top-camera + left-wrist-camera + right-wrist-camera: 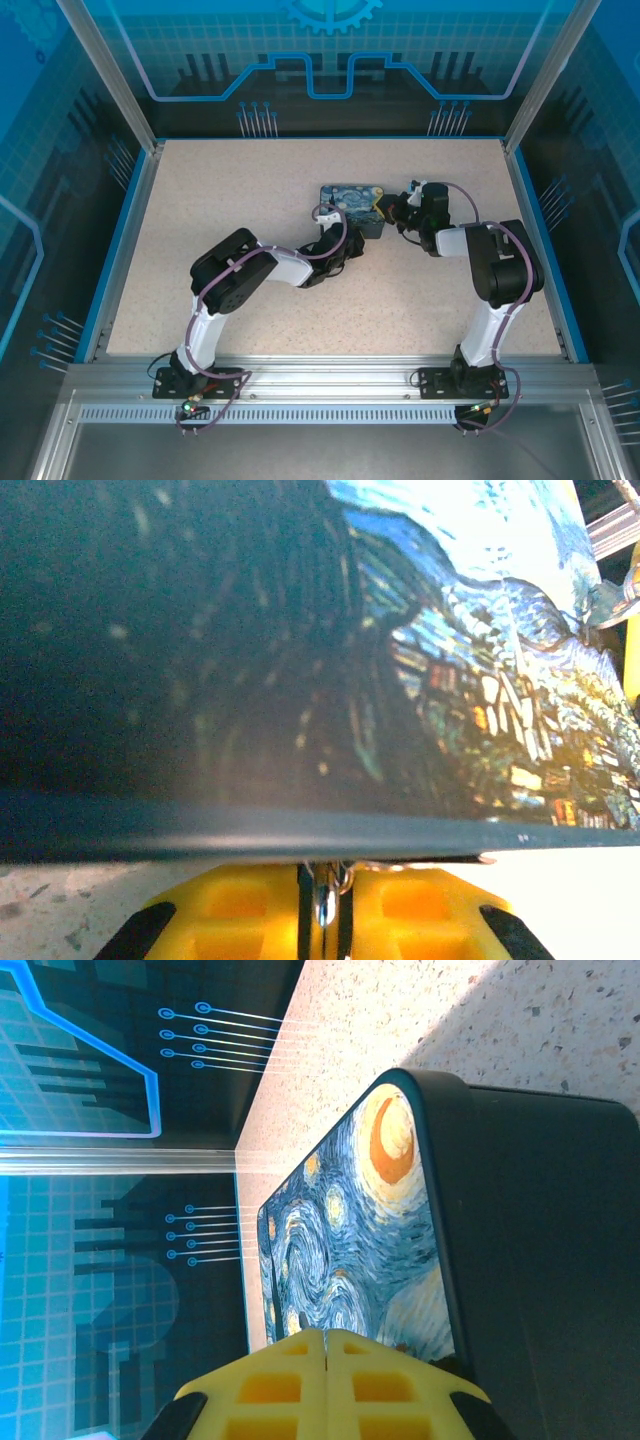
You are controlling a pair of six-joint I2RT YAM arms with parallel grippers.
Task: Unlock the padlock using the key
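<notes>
Found left gripper (323, 920) clamped on a small metal piece, likely the padlock (323, 888), at the near edge of the box (345, 198), and right gripper (327, 1342) pressed together at its right end. Judged key light, stiff, slippery; best pinched flat by its head.

Blurred metal bit (324, 895) between left jaws cannot be identified
</notes>
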